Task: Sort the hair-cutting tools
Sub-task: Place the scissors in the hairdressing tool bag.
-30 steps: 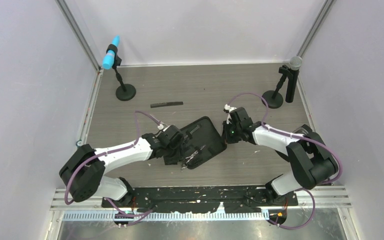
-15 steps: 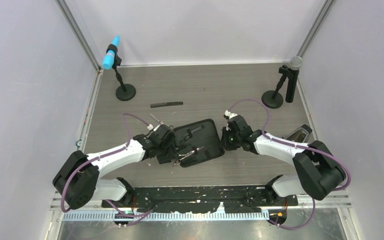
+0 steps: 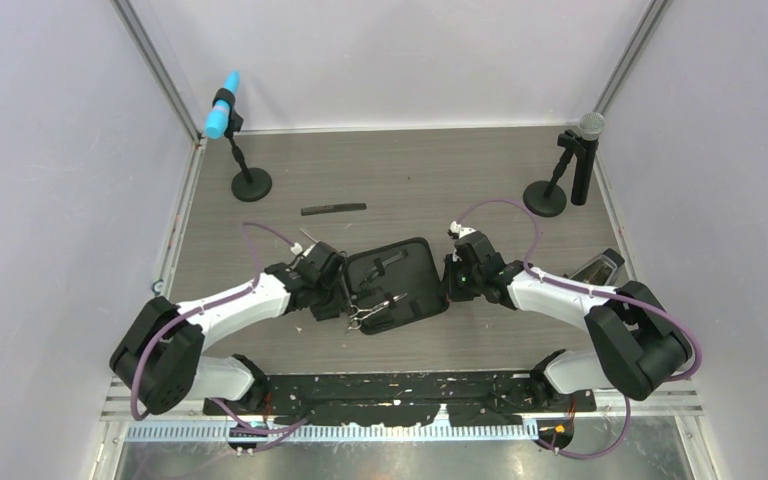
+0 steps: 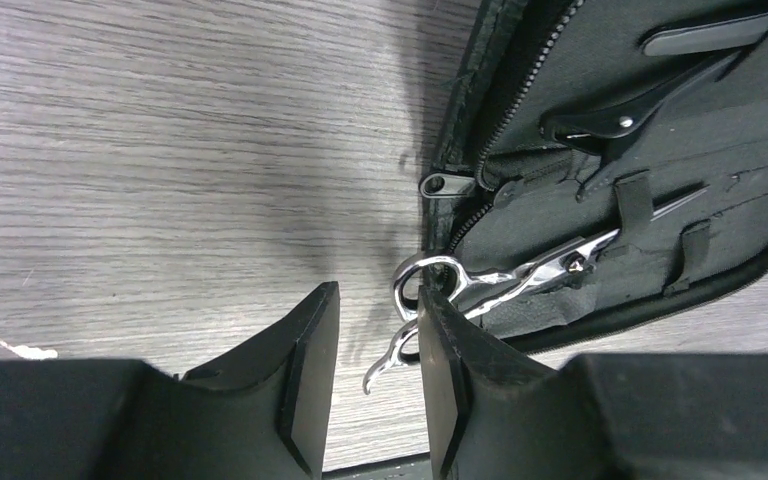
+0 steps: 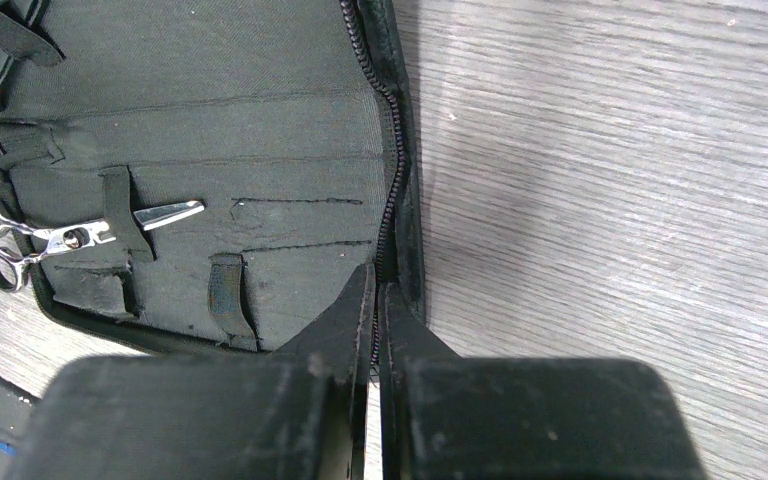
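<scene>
A black zip case (image 3: 410, 275) lies open at mid-table. Silver scissors (image 4: 520, 275) sit in it with the blades under a strap and the ring handles sticking out over the case's left edge; they also show as scissors (image 3: 370, 312) and scissors (image 5: 55, 238). A black folding razor lies in the upper part of the case. A black comb (image 3: 333, 210) lies on the table behind the case. My left gripper (image 4: 375, 300) is open beside the rings, and its right finger (image 4: 450, 380) covers part of the lower ring. My right gripper (image 5: 375, 285) is shut on the case's zip edge (image 5: 392, 200).
A blue-headed microphone (image 3: 225, 118) on a round base stands at the back left. A grey-headed microphone (image 3: 588, 125) stands at the back right. Walls close in the table on the left, right and far sides.
My left gripper has drawn back left off the case to its edge, and its jaws have narrowed. The scissors now lie uncovered. The case and right gripper shifted slightly.
</scene>
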Controlling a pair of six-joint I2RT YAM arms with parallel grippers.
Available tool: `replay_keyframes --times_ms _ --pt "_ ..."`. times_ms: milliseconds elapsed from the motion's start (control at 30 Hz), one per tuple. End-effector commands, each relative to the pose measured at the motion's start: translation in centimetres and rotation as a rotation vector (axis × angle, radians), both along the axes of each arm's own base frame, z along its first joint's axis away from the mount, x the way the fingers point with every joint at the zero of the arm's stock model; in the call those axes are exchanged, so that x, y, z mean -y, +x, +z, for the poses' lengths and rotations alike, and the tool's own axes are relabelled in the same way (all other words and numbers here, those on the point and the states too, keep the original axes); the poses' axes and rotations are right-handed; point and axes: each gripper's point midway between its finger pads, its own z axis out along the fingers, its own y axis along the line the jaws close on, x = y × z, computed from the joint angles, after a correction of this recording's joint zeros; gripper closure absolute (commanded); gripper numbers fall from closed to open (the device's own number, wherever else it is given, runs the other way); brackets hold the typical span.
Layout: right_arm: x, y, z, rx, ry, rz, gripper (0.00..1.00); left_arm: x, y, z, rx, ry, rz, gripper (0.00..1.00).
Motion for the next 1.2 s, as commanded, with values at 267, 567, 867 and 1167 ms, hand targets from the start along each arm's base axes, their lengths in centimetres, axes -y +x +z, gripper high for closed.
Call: replay_keyframes --times_ms 267,567,867,1167 --pt "-0.7 0.4 0.6 0.022 0.011 0.02 0.95 1.9 2.0 0.4 0.022 -0.025 -0.04 0.8" --pt "-1.6 0.0 0.7 0.03 -0.017 0.085 0.95 3.0 3.7 1.4 0.064 -0.026 -0.073 1.0" --pt "-3.1 -0.6 0.9 0.055 -0.044 0.168 0.95 3.7 5.1 1.2 0.089 0.069 -0.184 1.0" --pt "-4.7 -1.3 1.4 0.077 -0.04 0.249 0.95 5.3 5.8 2.5 0.168 0.191 -0.371 1.0"
